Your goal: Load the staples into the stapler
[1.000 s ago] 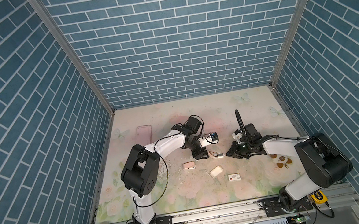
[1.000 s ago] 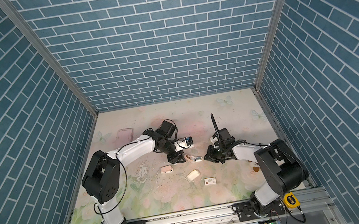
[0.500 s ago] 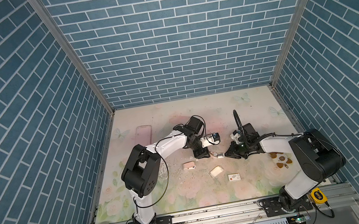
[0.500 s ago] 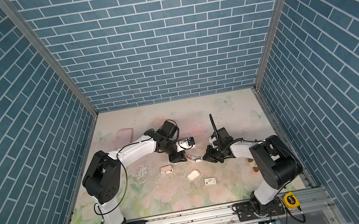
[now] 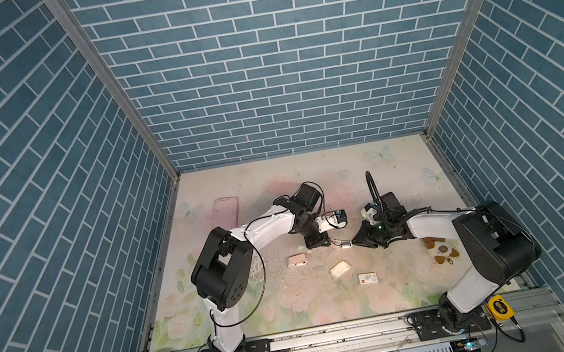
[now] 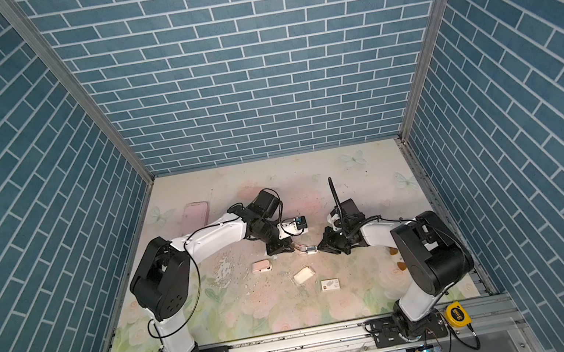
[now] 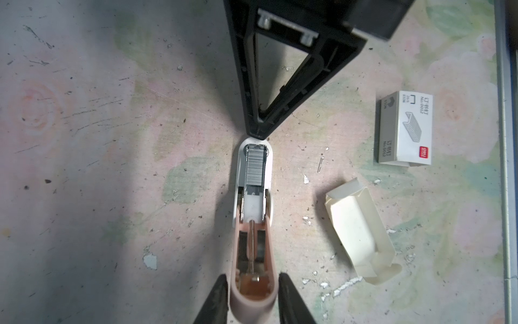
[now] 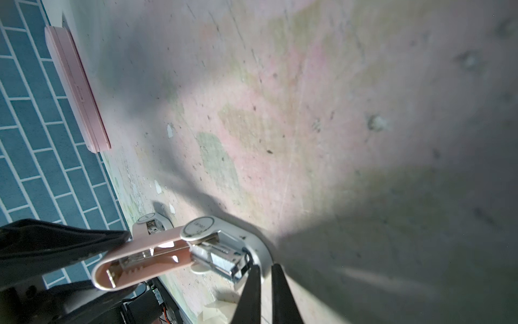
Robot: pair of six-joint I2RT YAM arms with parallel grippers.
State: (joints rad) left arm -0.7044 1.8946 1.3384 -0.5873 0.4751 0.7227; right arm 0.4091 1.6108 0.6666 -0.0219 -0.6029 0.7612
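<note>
Staples (image 7: 255, 165) sit in your open stapler (image 7: 253, 207), mid-frame. Left gripper (image 7: 252, 276) clamps its pink lid (image 7: 252, 304); right gripper (image 7: 256, 133), pinched together, touches its nose

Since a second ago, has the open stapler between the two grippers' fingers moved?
No. In a top view the open stapler lies just where it did relative to the staple box, which has not shifted either.

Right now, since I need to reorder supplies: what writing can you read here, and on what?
"No.0012": twice, beside Chinese characters, on the white cardboard staple box.
Red square logo on that box: lettering too small to read.
Round white cap of the pink plastic stapler: print blurred, unreadable.
Yellow tape measure: marking too small.
</note>
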